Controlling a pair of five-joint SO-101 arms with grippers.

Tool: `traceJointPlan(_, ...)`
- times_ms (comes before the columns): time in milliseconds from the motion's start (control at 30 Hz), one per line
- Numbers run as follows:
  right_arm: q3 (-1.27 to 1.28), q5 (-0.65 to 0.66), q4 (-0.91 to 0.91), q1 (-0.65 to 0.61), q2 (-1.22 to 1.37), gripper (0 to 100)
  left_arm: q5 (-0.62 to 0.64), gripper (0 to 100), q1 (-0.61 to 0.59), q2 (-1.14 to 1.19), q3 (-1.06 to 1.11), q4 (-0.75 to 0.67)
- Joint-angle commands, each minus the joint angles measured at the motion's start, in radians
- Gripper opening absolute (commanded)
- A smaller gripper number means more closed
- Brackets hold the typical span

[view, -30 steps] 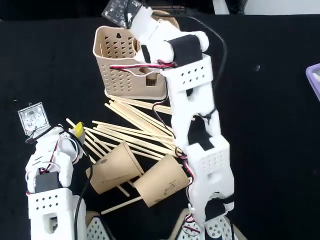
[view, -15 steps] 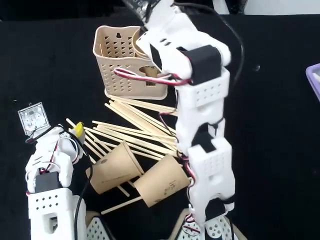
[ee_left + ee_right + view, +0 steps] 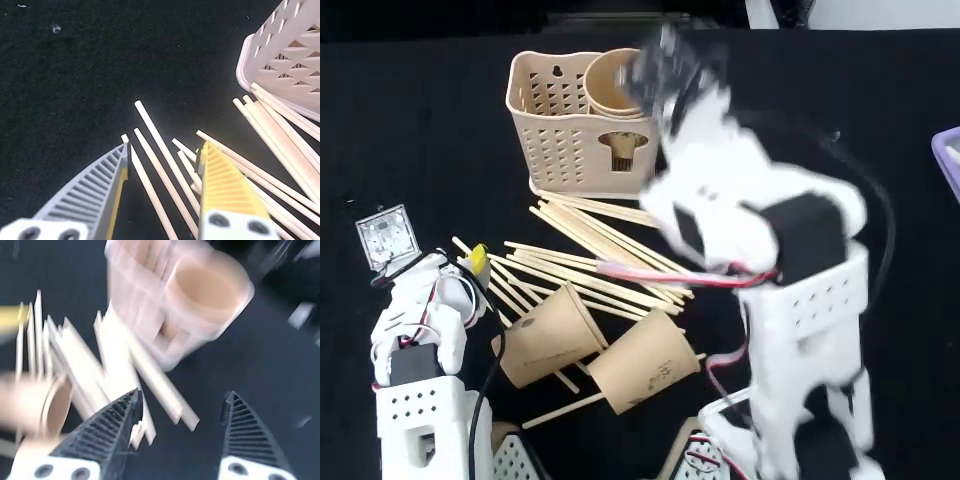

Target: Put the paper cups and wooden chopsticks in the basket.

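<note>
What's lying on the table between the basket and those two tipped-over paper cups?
A loose heap of wooden chopsticks, as seen in the high view.

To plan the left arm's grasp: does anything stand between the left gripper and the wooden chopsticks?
Nothing visible does. The left gripper is open, and the wooden chopsticks lie uncovered on the table between its jaws.

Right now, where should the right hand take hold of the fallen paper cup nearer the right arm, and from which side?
Probably the rim. The cup lies on its side, mouth toward the right arm, so the open right hand could come from there, one jaw inside.
</note>
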Motion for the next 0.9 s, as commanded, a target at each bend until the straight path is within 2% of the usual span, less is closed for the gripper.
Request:
traceJointPlan(0, 0.587, -0.003, -0.081, 0.009, -0.185, 26.2, -0.005, 23, -0.001, -0.012, -0.013, -0.023)
traceJointPlan(167, 0.858, -0.003, -0.149, -0.061, -0.22, 26.2, -0.005, 23, -0.001, -0.012, -0.012, -0.025)
traceJointPlan(467, 0.88, 0.0, -0.114, -0.153, -0.22, 26.2, -0.005, 23, -0.007, -0.012, -0.012, -0.021)
traceJointPlan(600, 0.891, 0.072, -0.086, -0.149, -0.22, 25.3, -0.005, 23, -0.007, -0.012, -0.012, -0.025)
traceJointPlan(667, 0.894, 0.103, -0.086, -0.15, -0.22, 20.1, -0.005, 23, -0.007, -0.012, -0.012, -0.025)
traceJointPlan(800, 0.9, 0.123, -0.086, -0.15, -0.223, 0.9, -0.005, 23, -0.007, -0.012, -0.012, -0.023)
traceJointPlan(867, 0.894, 0.129, -0.075, -0.147, -0.228, 2.6, -0.005, 23, -0.007, -0.012, -0.012, -0.025)
